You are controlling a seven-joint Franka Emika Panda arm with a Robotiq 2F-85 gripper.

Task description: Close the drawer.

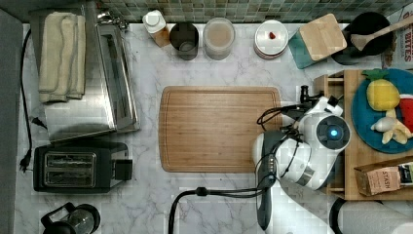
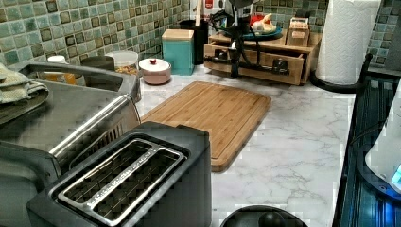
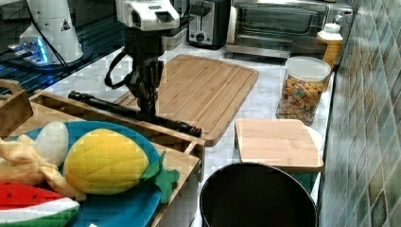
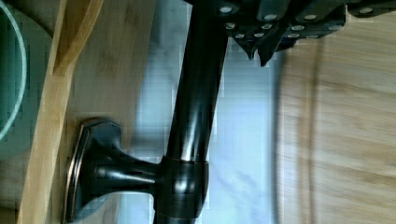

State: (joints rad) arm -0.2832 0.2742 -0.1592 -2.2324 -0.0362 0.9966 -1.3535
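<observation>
Gripper at the drawer handle

The gripper (image 3: 147, 101) sits on the drawer's (image 3: 182, 139) black bar handle (image 3: 135, 113), placed to push it in; its fingers are closed.

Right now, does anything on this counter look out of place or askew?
Only the drawer: it juts out from its wooden stand, part open, as the right view shows. The gripper is down at its black bar handle. The cutting board lies flat and square, and nothing looks spilled or damaged.
</observation>
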